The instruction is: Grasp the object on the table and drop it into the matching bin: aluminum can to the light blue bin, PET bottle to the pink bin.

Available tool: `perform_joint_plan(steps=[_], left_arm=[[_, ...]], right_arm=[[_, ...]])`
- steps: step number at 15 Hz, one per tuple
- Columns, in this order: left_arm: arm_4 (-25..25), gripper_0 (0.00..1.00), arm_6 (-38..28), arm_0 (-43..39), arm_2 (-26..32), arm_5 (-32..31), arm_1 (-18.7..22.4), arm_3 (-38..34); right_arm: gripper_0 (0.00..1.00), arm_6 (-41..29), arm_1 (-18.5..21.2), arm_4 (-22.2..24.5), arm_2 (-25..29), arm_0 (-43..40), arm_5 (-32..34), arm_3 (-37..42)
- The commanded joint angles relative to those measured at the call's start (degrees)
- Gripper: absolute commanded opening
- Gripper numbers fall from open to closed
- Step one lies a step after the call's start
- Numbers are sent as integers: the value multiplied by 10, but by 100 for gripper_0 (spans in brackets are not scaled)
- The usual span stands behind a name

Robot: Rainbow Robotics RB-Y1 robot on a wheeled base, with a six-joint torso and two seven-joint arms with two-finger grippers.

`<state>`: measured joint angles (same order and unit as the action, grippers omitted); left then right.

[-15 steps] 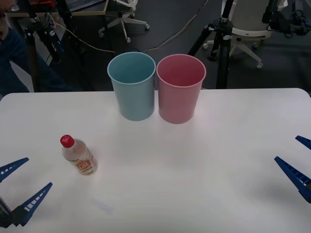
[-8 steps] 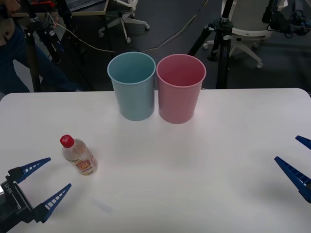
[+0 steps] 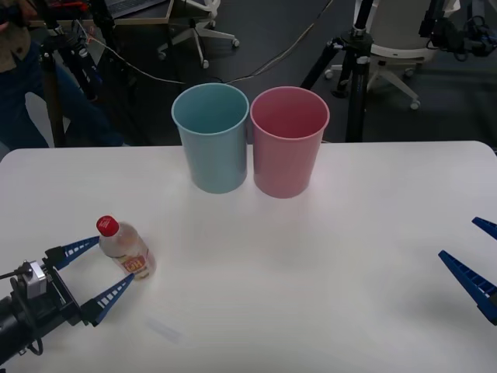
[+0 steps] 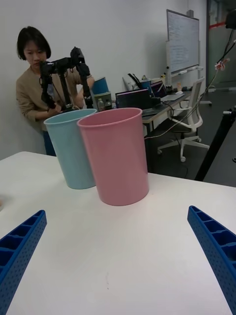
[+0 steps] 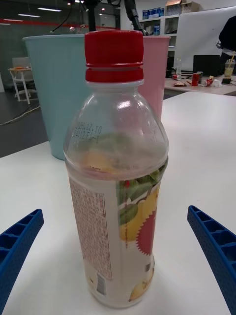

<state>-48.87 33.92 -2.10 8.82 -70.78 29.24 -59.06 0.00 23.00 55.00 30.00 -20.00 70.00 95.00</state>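
Observation:
The PET bottle (image 3: 126, 249), small and clear with a red cap and red-and-yellow label, stands upright on the white table (image 3: 311, 249) at the front left. My left gripper (image 3: 97, 270) is open, its blue fingers reaching to either side of the bottle's lower part without touching it. Seen from the left wrist, the bottle (image 5: 118, 187) stands close and centred between the two fingers (image 5: 214, 246). The light blue bin (image 3: 211, 137) and the pink bin (image 3: 289, 141) stand side by side at the table's far middle. My right gripper (image 3: 480, 264) rests open at the right edge.
Tripods, cables and office chairs stand on the floor beyond the table's far edge. A small clear scrap (image 3: 165, 330) lies on the table near the front left. In the right wrist view the pink bin (image 4: 115, 155) stands in front of the light blue bin (image 4: 71, 147).
My left gripper has advanced from the front left corner toward the bottle, and its open fingers now flank it. The bottle, the bins and the right arm have not moved.

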Motion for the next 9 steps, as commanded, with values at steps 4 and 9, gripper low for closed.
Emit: perform_joint_plan(steps=[4, 9], left_arm=[[-2, 100, 8, 71, -53, 12, -3, 65], [-2, 100, 6, 95, -79, 35, -9, 65]], right_arm=[[100, 0, 0, 0, 0, 0, 0, 0], [100, 0, 0, 0, 0, 0, 0, 0]])
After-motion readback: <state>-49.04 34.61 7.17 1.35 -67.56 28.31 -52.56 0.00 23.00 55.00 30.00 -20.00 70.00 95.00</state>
